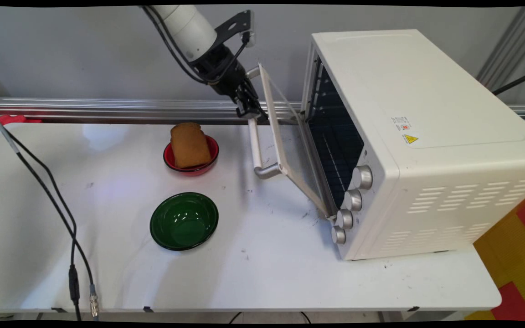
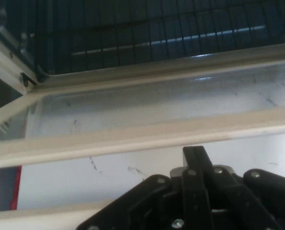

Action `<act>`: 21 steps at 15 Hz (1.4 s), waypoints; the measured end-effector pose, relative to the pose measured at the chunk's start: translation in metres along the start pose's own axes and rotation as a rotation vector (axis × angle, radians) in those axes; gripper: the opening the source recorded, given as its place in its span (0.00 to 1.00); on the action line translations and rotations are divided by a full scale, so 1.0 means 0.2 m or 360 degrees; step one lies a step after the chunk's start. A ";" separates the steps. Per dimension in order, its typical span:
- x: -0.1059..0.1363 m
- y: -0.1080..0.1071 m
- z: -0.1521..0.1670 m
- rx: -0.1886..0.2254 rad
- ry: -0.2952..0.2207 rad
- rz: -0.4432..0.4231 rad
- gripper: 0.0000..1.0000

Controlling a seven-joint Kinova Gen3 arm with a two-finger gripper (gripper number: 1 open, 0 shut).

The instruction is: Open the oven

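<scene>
Nearest the camera: green bowl [image 1: 184,221], empty, on the white counter [image 1: 267,278]. Behind it, red bowl [image 1: 191,157] holding a slice of bread [image 1: 189,145]. Toaster oven [image 1: 419,136] at right, door [image 1: 285,141] partly lowered. Gripper [image 1: 249,108] at the door handle [image 1: 254,136]; fingers appear clenched together.

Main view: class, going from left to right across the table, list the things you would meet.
Green bowl → red bowl with bread → gripper at the oven door's handle → white oven.
</scene>
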 end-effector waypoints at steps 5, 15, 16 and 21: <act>-0.13 0.00 0.04 -0.0010 0.0032 -0.0019 0.00; -0.44 0.04 0.06 -0.0096 0.0065 -0.0023 0.00; -0.47 0.04 0.06 -0.0102 0.0065 -0.0023 0.00; -0.58 0.05 0.05 -0.0113 0.0078 -0.0035 0.00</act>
